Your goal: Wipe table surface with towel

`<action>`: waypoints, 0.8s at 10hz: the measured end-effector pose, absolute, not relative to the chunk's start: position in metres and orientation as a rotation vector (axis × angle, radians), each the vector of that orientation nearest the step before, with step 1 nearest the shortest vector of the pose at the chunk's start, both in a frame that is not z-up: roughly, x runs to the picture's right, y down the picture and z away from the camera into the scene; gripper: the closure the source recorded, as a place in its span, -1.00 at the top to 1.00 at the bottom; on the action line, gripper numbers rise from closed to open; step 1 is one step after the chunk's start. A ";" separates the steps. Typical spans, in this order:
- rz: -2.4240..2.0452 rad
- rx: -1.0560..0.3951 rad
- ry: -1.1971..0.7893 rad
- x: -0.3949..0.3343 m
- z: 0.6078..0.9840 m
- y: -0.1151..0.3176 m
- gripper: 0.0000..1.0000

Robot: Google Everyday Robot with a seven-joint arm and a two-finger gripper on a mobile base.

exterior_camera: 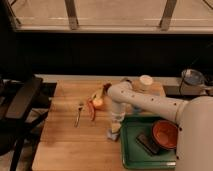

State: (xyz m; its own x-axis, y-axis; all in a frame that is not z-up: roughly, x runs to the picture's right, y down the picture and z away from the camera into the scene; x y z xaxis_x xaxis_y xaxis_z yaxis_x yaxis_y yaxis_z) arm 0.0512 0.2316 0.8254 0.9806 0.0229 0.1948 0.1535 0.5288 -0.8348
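Down on the table surface (65,145), just left of the green tray (131,159), sits the towel (114,134), a small pale bundle pressed to the wood under the claw (115,127). The claw points down at a slant, its fingers pinched on the towel's top. This looks like the wiping stroke itself, cloth in contact with the wood. The next move would call for dragging it sideways with steady downward pressure, steering clear of the tray's rim and of the fork (79,113) and the orange and red items (95,104) lying further back.

Much is hard to read: the fingertips merge with the cloth, the robot's white body cuts off the tray's right side beside the red bowl (165,134), and the dark object (146,142) in the tray is unclear.
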 end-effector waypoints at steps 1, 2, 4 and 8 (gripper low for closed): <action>-0.095 -1.003 -0.199 0.046 0.828 0.226 -1.00; -0.116 -0.996 -0.212 0.035 0.830 0.222 -1.00; -0.162 -0.977 -0.258 -0.006 0.828 0.218 -1.00; -0.192 -0.988 -0.352 -0.079 0.812 0.232 -1.00</action>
State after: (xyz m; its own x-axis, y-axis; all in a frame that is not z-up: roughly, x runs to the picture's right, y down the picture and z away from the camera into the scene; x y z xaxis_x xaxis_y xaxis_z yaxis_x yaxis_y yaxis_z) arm -0.0794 0.2320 0.8116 0.9271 0.0002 0.3749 0.3154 0.5399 -0.7804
